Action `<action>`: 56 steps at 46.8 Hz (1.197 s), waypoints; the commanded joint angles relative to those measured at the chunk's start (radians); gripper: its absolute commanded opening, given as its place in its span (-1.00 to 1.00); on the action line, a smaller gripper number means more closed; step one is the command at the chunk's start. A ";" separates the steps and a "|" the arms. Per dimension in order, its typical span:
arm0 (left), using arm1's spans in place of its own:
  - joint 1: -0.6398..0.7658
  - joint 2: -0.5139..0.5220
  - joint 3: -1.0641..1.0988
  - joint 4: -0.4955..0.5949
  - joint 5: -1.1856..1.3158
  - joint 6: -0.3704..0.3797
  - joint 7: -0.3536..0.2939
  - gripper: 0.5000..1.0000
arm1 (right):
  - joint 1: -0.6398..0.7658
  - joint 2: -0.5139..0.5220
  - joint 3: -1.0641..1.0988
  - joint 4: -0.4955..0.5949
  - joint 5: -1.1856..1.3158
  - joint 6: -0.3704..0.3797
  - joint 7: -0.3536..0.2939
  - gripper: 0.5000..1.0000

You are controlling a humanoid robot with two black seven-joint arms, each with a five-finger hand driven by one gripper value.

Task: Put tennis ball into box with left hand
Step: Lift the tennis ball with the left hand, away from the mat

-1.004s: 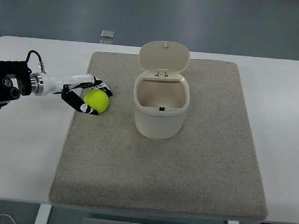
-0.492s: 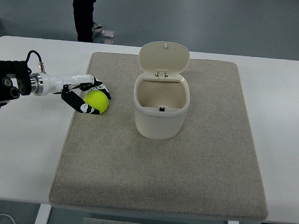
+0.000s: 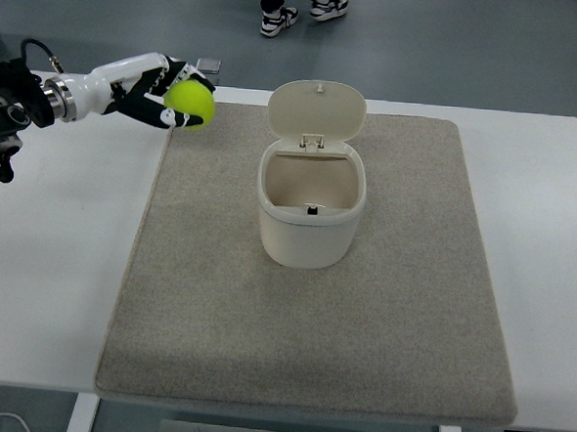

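My left hand (image 3: 174, 99) is raised above the table's far left, its fingers curled around the yellow-green tennis ball (image 3: 191, 103). The white arm behind it runs back to the picture's left edge. The box (image 3: 311, 206) is a cream bin standing in the middle of the beige mat (image 3: 312, 315), its hinged lid (image 3: 316, 110) tipped open at the back and its inside bare. The ball is held to the left of the open lid, well apart from it. No right arm shows.
The mat lies on a white table (image 3: 51, 260). A small grey object (image 3: 208, 66) sits at the table's far edge behind my hand. A person's feet (image 3: 299, 9) stand on the floor beyond the table.
My left hand closed on the ball where it lay on the mat and has lifted it up and toward the table's far edge. The person in the background has walked to the right.
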 commanded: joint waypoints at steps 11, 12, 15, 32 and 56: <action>-0.030 -0.014 -0.246 0.045 -0.109 -0.094 0.002 -1.00 | 0.000 0.000 0.000 0.000 0.000 0.000 0.000 0.75; -0.033 -0.014 -0.269 0.045 -0.109 -0.105 0.002 -1.00 | 0.000 0.000 0.000 0.000 0.000 0.000 0.000 0.75; -0.048 -0.014 -0.326 0.043 -0.101 -0.131 0.002 -1.00 | 0.000 0.000 0.000 0.000 0.000 0.000 0.000 0.75; -0.211 -0.025 -0.358 -0.033 -0.097 -0.334 0.000 -1.00 | 0.000 0.000 0.000 0.000 0.000 0.000 0.000 0.75; -0.203 -0.057 -0.335 -0.305 0.015 -0.384 0.000 -1.00 | 0.000 0.000 0.000 0.000 0.000 0.000 0.000 0.75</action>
